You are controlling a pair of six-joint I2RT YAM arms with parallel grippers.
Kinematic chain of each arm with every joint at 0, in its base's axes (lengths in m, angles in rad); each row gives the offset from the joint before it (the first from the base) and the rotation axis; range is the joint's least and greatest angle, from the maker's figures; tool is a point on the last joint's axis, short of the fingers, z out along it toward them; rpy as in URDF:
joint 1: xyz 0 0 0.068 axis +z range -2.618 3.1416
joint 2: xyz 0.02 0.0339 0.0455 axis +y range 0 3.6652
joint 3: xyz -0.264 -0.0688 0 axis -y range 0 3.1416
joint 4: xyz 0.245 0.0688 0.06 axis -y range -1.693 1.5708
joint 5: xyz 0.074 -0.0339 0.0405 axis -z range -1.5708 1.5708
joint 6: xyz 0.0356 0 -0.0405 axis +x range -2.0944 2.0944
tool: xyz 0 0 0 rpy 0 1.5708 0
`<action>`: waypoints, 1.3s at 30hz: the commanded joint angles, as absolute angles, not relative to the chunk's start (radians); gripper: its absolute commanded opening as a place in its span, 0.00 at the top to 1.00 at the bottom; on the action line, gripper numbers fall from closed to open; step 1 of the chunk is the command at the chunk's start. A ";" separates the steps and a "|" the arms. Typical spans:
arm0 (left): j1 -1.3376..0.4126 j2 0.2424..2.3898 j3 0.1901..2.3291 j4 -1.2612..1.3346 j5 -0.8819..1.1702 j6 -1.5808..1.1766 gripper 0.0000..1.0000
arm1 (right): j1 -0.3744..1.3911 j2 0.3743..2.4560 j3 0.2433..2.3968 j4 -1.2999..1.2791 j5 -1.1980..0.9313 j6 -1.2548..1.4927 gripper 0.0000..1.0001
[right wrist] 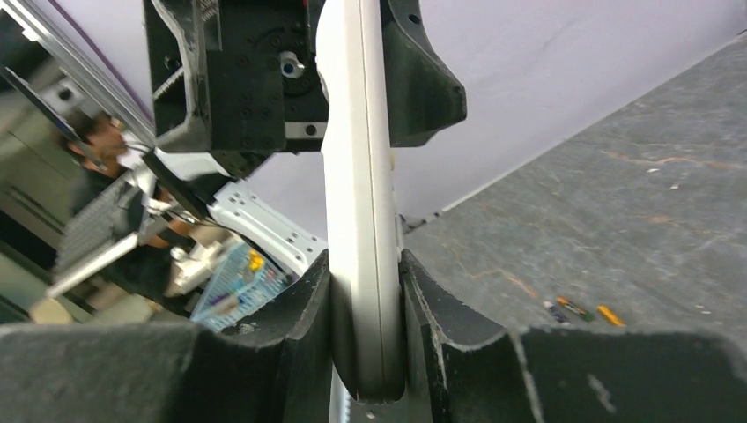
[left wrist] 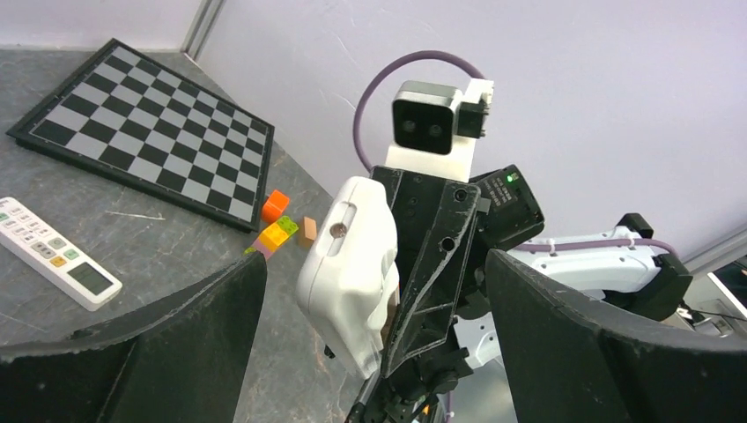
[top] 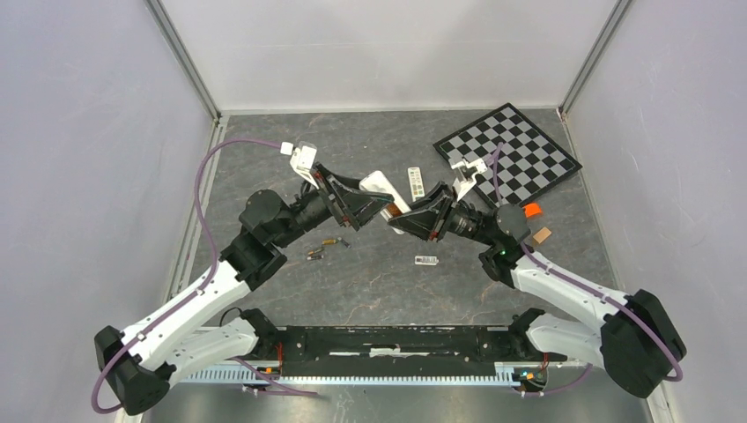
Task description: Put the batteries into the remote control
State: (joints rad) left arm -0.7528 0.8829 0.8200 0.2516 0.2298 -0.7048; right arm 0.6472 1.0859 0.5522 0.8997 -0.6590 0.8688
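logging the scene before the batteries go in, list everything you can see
held remote control: one, white, lifted above the table in the right gripper
batteries: four, dark with brassy ends, on the table near the left arm
second remote: one, white with a display and coloured buttons, lying near the chessboard
small cover piece: one, white, mid-table
chessboard: one, black and grey, far right corner
small blocks: four, orange, yellow, green, tan, beside the chessboard
table: one, dark grey
left gripper: open, black fingers either side of the held remote, not touching
right gripper: black, shut on the held remote
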 commanded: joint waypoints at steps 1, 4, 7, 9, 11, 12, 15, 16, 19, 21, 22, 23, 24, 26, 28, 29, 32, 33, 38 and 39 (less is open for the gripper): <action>-0.753 0.910 0.812 0.380 0.263 -0.751 0.01 | 0.650 1.135 0.498 1.245 -0.599 1.132 1.00; -0.753 0.907 0.799 0.413 0.259 -0.751 0.01 | 0.650 1.152 0.487 1.274 -0.598 1.167 1.00; -0.753 0.908 0.786 0.451 0.257 -0.751 0.01 | 0.652 1.149 0.478 1.266 -0.590 1.164 1.00; -0.753 0.912 0.779 0.453 0.246 -0.751 0.01 | 0.653 1.150 0.476 1.267 -0.588 1.167 1.00; -0.753 0.921 0.775 0.456 0.246 -0.751 0.01 | 0.655 1.153 0.479 1.266 -0.589 1.168 1.00; -0.753 0.926 0.777 0.457 0.253 -0.751 0.01 | 0.655 1.153 0.482 1.265 -0.592 1.169 1.00; -0.753 0.938 0.786 0.443 0.258 -0.751 0.01 | 0.657 1.156 0.485 1.256 -0.603 1.164 1.00; -0.753 0.940 0.788 0.438 0.253 -0.751 0.01 | 0.657 1.156 0.485 1.246 -0.604 1.161 1.00; -0.752 0.940 0.795 0.419 0.229 -0.751 0.01 | 0.657 1.155 0.482 1.239 -0.609 1.155 1.00; -0.750 0.940 0.794 0.415 0.213 -0.751 0.01 | 0.657 1.154 0.481 1.238 -0.611 1.154 1.00; -0.750 0.940 0.794 0.414 0.206 -0.751 0.01 | 0.657 1.152 0.480 1.236 -0.613 1.153 1.00; -0.749 0.940 0.794 0.414 0.198 -0.751 0.01 | 0.657 1.153 0.482 1.232 -0.614 1.152 1.00; -0.747 0.941 0.794 0.414 0.191 -0.751 0.01 | 0.657 1.151 0.480 1.231 -0.614 1.151 1.00; -0.746 0.945 0.795 0.414 0.181 -0.751 0.01 | 0.658 1.151 0.482 1.221 -0.615 1.148 1.00; -0.744 0.951 0.798 0.413 0.179 -0.751 0.01 | 0.657 1.150 0.482 1.216 -0.616 1.145 1.00; -0.743 0.953 0.798 0.411 0.180 -0.751 0.01 | 0.657 1.151 0.483 1.214 -0.616 1.146 1.00; -0.738 0.958 0.799 0.410 0.184 -0.751 0.01 | 0.658 1.150 0.484 1.206 -0.621 1.144 1.00; -0.737 0.959 0.799 0.410 0.187 -0.751 0.01 | 0.657 1.148 0.483 1.203 -0.622 1.140 1.00; -0.729 0.958 0.800 0.395 0.184 -0.751 0.01 | 0.657 1.147 0.496 1.185 -0.651 1.115 0.97; -0.729 0.951 0.802 0.377 0.168 -0.751 0.01 | 0.657 1.142 0.503 1.163 -0.662 1.084 0.90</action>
State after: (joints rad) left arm -0.7364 0.9596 0.7803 0.3904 0.2077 -0.7349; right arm 0.6529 1.1587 0.4759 1.1652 -0.6216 1.1461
